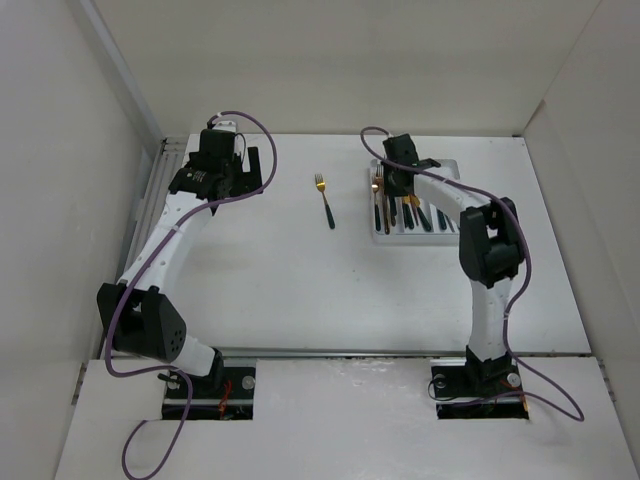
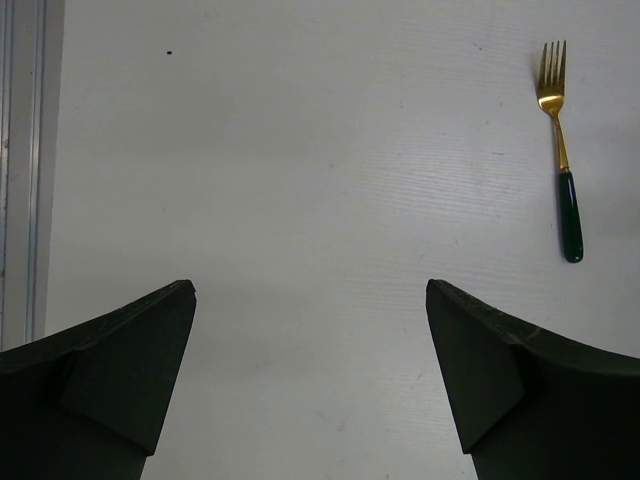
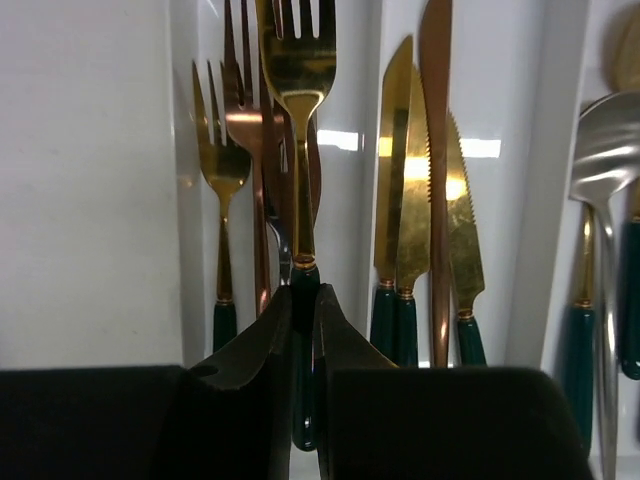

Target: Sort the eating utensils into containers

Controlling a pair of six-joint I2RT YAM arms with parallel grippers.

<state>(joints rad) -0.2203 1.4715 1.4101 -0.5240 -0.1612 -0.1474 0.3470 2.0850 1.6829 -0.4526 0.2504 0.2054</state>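
- The right end effector [image 3: 305, 298] stood narrow, its fingers pinching the green handle of a gold fork [image 3: 298, 90] over the white tray [image 1: 447, 166].
- The held fork hung above the tray's left compartment, where other forks [image 3: 224, 170] lay.
- Knives [image 3: 420, 200] filled the middle compartment; a silver spoon [image 3: 605, 150] lay in the right one.
- The left end effector [image 2: 310, 292] hung wide and held nothing.
- A lone fork [image 2: 560, 150] lay on the surface [image 2: 300, 150], between the left end effector and the tray.

The white counter [image 1: 300, 290] carried one gold fork [image 1: 325, 200] with a dark green handle, lying flat, tines toward the far wall. Well apart to its right sat a white three-compartment tray [image 1: 400, 237] holding cutlery.
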